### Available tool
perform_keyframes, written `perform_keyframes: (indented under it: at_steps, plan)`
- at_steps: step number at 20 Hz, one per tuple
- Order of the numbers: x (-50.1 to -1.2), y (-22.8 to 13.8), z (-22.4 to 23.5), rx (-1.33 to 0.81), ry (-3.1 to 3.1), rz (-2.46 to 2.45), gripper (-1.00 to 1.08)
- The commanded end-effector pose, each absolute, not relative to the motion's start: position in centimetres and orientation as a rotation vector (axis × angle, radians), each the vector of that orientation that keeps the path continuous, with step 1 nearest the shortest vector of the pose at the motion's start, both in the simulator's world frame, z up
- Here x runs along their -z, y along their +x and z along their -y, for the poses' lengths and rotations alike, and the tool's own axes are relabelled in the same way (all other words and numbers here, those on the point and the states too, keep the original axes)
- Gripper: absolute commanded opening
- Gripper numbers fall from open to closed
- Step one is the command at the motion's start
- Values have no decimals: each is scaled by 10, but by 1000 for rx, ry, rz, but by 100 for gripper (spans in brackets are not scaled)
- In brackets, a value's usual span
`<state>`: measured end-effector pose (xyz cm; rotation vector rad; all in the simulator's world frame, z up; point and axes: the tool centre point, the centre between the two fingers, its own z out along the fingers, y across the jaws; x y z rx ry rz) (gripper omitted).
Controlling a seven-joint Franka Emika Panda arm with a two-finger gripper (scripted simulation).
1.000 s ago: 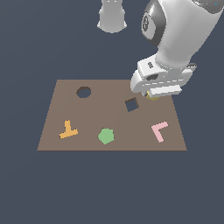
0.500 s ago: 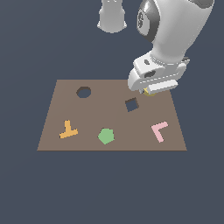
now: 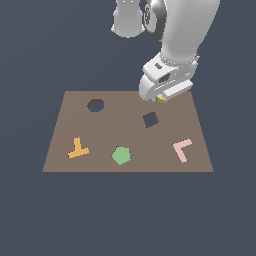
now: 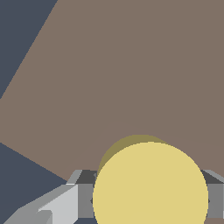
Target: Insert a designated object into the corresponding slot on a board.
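The brown board (image 3: pixel 65 132) lies flat, with a dark round slot (image 3: pixel 95 105) near its far corner on the exterior view's left and a dark diamond-turned square hole (image 3: pixel 150 120) near the middle. My gripper (image 3: pixel 162 98) hangs above the board's far edge, to the right of the round slot. It is shut on the yellow disc (image 4: pixel 150 184), whose edge just shows under the hand (image 3: pixel 163 99). In the wrist view the disc sits between the grey fingers (image 4: pixel 85 201), lifted over bare board (image 4: pixel 131 65).
On the board lie an orange T-shaped piece (image 3: pixel 78 149), a green pentagon (image 3: pixel 121 155) and a pink L-shaped piece (image 3: pixel 182 149). The arm's white body (image 3: pixel 185 35) rises behind the board's far edge. Dark floor surrounds the board.
The gripper, with the yellow disc in it, has moved toward the exterior view's left and slightly up, along the board's far edge. Nothing on the board has moved.
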<state>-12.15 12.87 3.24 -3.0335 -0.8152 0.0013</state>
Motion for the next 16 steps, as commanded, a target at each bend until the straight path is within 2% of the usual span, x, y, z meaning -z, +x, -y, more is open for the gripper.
perform_keyframes:
  at_steps: [1, 16]
  plan:
    - [-33, -130, -118, 0, -3000, 931, -100]
    - [-35, -160, -43, 0, -2699, 1608, -100]
